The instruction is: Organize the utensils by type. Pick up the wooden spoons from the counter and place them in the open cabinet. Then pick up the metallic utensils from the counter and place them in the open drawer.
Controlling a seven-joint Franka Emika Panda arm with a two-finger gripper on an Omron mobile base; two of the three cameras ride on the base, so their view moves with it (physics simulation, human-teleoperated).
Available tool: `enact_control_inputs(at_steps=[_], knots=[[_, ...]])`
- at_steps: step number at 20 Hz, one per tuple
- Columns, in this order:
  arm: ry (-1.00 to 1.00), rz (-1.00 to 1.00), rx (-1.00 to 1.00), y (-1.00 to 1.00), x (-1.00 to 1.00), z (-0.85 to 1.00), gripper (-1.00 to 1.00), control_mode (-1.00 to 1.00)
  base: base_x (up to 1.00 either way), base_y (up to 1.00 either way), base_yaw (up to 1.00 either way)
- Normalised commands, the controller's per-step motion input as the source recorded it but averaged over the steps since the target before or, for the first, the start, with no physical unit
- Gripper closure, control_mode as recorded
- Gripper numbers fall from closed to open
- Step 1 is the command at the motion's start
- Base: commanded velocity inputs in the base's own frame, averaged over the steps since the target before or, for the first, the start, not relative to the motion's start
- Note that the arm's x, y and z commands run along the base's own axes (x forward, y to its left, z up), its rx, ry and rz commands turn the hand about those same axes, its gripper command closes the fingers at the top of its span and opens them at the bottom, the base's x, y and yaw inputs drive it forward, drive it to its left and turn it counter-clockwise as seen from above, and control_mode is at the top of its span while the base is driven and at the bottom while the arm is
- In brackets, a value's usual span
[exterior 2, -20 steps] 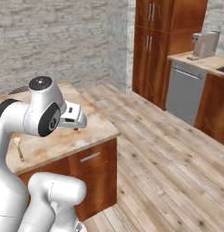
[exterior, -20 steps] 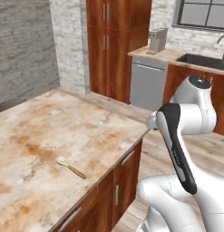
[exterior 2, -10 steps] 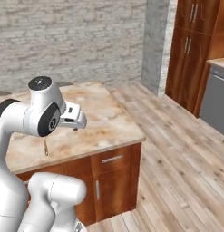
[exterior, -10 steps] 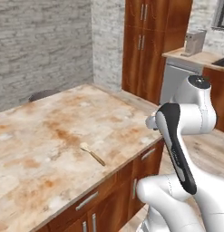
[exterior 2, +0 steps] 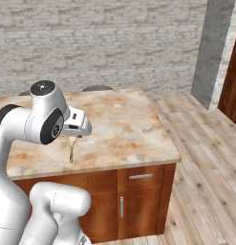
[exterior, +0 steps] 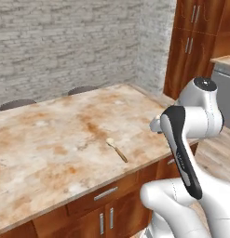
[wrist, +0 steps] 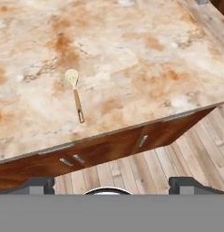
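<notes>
**Spoon on counter, gripper wide and empty**

Spoon (exterior: 116,149) is a wooden one, lying flat on the counter (exterior: 51,139), near the front edge, bowl away from that edge, handle pointing toward it. In the hand view the spoon (wrist: 75,94) sits left of centre, bowl up-frame, handle running down toward the counter (wrist: 145,68) lip. In the right base view the spoon (exterior 2: 71,149) shows partly, its bowl end tucked behind the arm's hand.

Gripper (wrist: 111,185) is up off the counter, on the near side of its front edge, well apart from the spoon. Fingers (wrist: 37,185) sit at the far left and right of the hand view's bottom, so jaws are spread full wide, nothing between them.

Drawer fronts (wrist: 104,149) with silver bar handles run below the counter. Two dark chair backs (exterior: 84,89) poke up behind its far side, in front of the grey brick wall (exterior: 65,42).
</notes>
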Motion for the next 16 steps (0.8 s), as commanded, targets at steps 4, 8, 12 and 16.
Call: enact_control_inputs(at_steps=[4,8,12,16], knots=[[0.00,0.00,0.00,0.00,0.00,0.00,-1.00,1.00,0.04,0.27,0.29],[0.00,0.00,0.00,0.00,0.00,0.00,-1.00,1.00,0.03,0.17,0.26],[0.00,0.00,0.00,0.00,0.00,0.00,-1.00,1.00,0.00,0.08,0.27],[0.00,0.00,0.00,0.00,0.00,0.00,-1.00,1.00,0.02,0.02,0.30]])
